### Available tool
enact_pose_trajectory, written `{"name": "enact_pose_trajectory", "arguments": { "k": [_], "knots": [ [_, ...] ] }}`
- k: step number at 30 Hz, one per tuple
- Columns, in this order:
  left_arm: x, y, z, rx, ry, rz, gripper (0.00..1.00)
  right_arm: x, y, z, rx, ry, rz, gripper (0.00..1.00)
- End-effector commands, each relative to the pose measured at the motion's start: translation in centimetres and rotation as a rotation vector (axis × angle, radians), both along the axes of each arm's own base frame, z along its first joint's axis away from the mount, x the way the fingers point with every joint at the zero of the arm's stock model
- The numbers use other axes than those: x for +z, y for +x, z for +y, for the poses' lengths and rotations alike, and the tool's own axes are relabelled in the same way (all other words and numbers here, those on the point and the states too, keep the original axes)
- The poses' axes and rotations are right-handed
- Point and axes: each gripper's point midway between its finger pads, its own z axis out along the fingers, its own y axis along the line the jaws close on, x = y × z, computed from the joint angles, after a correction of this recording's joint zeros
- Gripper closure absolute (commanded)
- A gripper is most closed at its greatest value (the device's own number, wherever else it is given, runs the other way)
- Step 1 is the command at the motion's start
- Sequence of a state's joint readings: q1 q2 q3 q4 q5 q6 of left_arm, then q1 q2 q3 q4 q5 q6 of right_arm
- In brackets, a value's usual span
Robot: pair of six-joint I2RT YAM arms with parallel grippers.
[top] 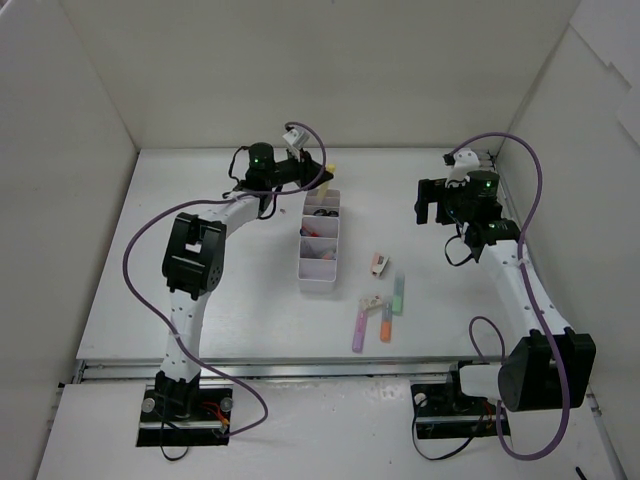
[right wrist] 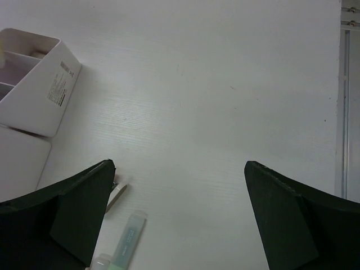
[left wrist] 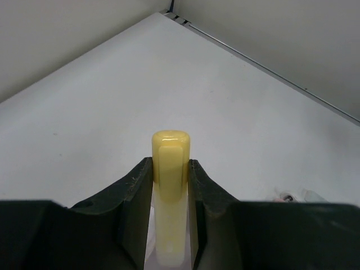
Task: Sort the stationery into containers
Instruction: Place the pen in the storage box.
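Clamps yellow highlighter [left wrist: 170, 147] in left gripper [left wrist: 170, 163] at 12 o'clock end of white tray [top: 318, 284], confirmed from left wrist and top external. Holds right gripper [right wrist: 179, 164] fingers wide apart at tray's 3 o'clock, near green highlighter [right wrist: 128, 239].

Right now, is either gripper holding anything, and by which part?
The left gripper clamps the yellow highlighter by its barrel sides, its rounded end poking beyond the jaws. The right gripper is open and empty.

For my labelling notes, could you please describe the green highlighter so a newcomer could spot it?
Find the white tray mid-table; a loose cluster lies to its right. The green highlighter is the rightmost of three there, pale green beside the orange highlighter and purple highlighter.
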State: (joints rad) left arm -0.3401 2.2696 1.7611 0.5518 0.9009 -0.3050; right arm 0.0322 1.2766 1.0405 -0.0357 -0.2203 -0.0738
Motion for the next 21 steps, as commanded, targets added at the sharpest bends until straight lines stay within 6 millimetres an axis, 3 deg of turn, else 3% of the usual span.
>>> {"name": "enact_pose_trajectory", "arguments": {
  "k": [1, 13, 21],
  "knots": [
    [7.2, -1.9, 0.5, -0.027, -0.089, -0.14, 1.0, 1.4, 1.4, -0.2, -0.004, -0.003, -0.053, 0.02],
    [8.9, -2.9, 0.7, -0.026, -0.168, -0.158, 1.0, 1.4, 1.7, -0.3, -0.003, -0.011, -0.051, 0.02],
    [11.9, -3.7, 0.9, -0.036, -0.172, -0.235, 1.0, 1.2, 2.0, -0.2, -0.001, -0.012, -0.045, 0.02]
  ]
}}
